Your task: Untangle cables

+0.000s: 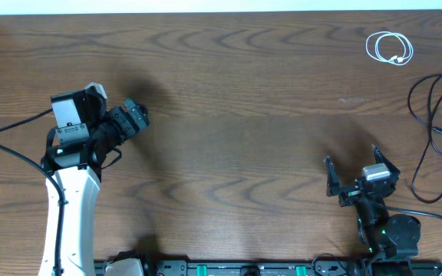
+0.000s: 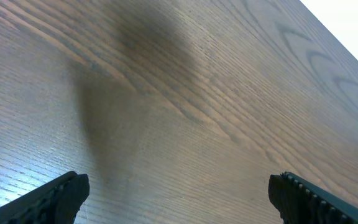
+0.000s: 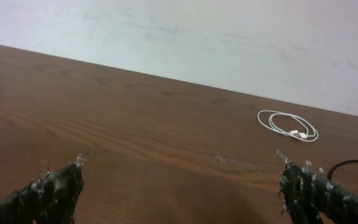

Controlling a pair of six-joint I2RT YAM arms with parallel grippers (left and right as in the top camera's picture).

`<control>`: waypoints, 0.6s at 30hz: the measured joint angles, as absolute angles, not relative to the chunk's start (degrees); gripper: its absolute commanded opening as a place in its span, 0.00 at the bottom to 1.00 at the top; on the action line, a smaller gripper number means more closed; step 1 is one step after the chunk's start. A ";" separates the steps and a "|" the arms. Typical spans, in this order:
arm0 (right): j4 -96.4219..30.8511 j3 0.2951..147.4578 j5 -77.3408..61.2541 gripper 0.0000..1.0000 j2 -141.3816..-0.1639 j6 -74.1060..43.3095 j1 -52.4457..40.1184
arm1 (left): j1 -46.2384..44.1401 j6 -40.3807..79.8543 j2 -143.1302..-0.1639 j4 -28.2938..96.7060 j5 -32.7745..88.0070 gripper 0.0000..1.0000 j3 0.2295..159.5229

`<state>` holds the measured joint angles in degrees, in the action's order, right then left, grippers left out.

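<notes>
Currently, the white cable [image 1: 390,48] is recorded coiled at the far right corner of the table [image 1: 229,92], with the black cable [image 1: 433,103] sprawled in loose loops near it along the right edge. The left gripper [image 2: 179,183] and right gripper [image 1: 355,172] are held over bare wood, fingers spread wide.

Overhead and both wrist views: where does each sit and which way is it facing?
Overhead: above the table, looking straight down; shows left arm, right arm, white cable, black cable.
Left wrist: on the left arm, tilted down at bare wood; own open jaws at bottom corners.
Right wrist: on the right arm, looking low across the table toward its far edge; own open jaws below.
Shared: overhead and right wrist both show the white cable.
</notes>
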<state>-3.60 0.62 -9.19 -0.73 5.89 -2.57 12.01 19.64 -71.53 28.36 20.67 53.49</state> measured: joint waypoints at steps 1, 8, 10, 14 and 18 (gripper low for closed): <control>-3.62 0.62 -9.19 0.99 -0.73 5.89 -2.57 | 12.01 19.64 -71.53 28.36 20.67 0.97 53.49; -3.62 0.62 -9.19 0.99 -0.73 5.89 -2.57 | 12.01 19.64 -71.05 29.76 19.66 0.97 53.49; -3.62 0.62 -9.19 0.99 -0.73 5.89 -2.57 | 11.99 19.64 -69.65 30.94 18.83 0.97 53.49; -3.60 0.62 -9.19 0.99 -0.71 5.89 -2.57 | 11.99 19.64 -63.86 30.68 16.78 0.97 52.84; -3.60 0.62 -9.19 0.99 -0.71 5.89 -2.57 | 11.97 19.64 -57.30 30.00 13.34 0.98 50.46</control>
